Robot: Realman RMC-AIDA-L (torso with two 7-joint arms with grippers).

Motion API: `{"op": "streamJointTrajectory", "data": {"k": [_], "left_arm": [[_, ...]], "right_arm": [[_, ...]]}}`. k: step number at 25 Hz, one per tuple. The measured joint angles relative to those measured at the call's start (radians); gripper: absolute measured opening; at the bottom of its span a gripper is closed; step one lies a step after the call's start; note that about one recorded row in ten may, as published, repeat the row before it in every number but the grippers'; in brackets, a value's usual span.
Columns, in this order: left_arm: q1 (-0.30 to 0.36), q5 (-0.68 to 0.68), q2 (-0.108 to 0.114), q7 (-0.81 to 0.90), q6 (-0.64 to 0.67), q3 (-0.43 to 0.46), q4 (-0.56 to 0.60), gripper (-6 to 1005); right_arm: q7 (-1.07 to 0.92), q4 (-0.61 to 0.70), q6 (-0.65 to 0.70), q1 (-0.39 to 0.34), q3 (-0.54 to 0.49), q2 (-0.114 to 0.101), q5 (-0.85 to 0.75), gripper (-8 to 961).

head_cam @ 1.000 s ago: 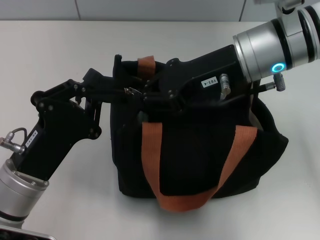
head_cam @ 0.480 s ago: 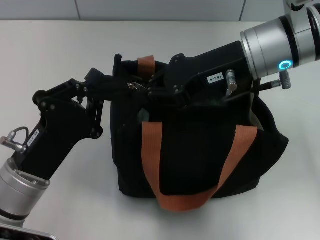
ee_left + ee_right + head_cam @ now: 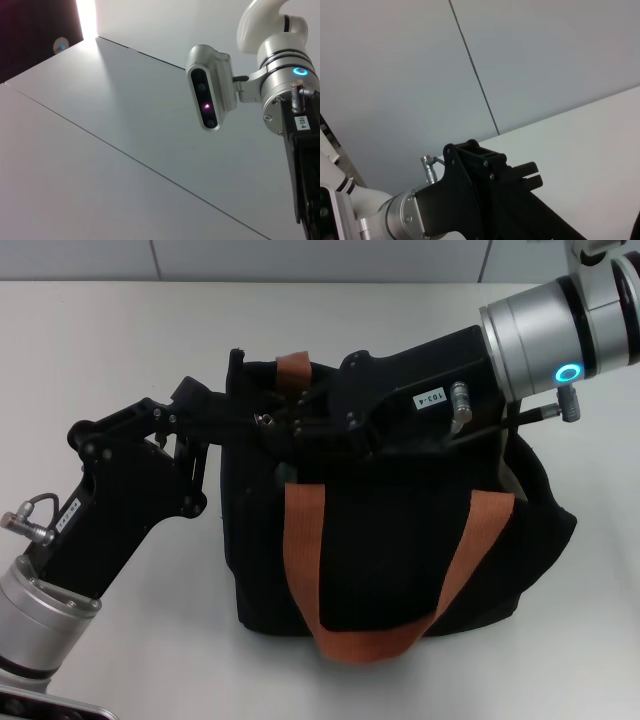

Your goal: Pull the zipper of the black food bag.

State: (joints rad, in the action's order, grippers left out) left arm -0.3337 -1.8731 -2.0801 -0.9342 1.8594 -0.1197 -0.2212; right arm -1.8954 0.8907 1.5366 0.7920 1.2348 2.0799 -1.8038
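The zipper (image 3: 265, 420) shows as a small silver tab on the top edge of the bag (image 3: 390, 560), toward the bag's left end, just below the far orange handle (image 3: 293, 367). The right gripper (image 3: 283, 427) reaches in from the right across the bag's top, and its fingertips meet right at the tab; whether they actually clamp it cannot be told from the head view, since black fingers and black fabric run together there. The left gripper (image 3: 237, 418) comes in from the left, its fingers pressed against the bag's upper left corner beside the tab; its grip cannot be told either.

The bag stands upright on the white counter (image 3: 120, 340), its near handle (image 3: 380, 570) hanging in a loop down the front face. A strip of pale lining shows at the bag's right end.

The left wrist view shows only wall panels and the right arm (image 3: 290, 95); the right wrist view shows the left arm (image 3: 485, 200) above the counter.
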Motion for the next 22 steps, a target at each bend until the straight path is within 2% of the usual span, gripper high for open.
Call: {"op": "streamJointTrajectory", "data": {"k": [4,9,22], "left_arm": [[-0.001,-0.006,0.000,0.000,-0.002,0.001,0.000,71],[-0.001,-0.011,0.000,0.000,-0.002,0.005,0.000,72],[0.001,-0.005,0.000,0.000,-0.021,0.010,0.013,75]], "right_arm": [[0.010,-0.013,-0.003,0.006,0.000,0.000,-0.003,107],[0.035,-0.015,-0.003,0.007,0.005,0.000,-0.003,5],[0.049,-0.009,-0.005,0.017,-0.001,-0.002,-0.036,0]]}}
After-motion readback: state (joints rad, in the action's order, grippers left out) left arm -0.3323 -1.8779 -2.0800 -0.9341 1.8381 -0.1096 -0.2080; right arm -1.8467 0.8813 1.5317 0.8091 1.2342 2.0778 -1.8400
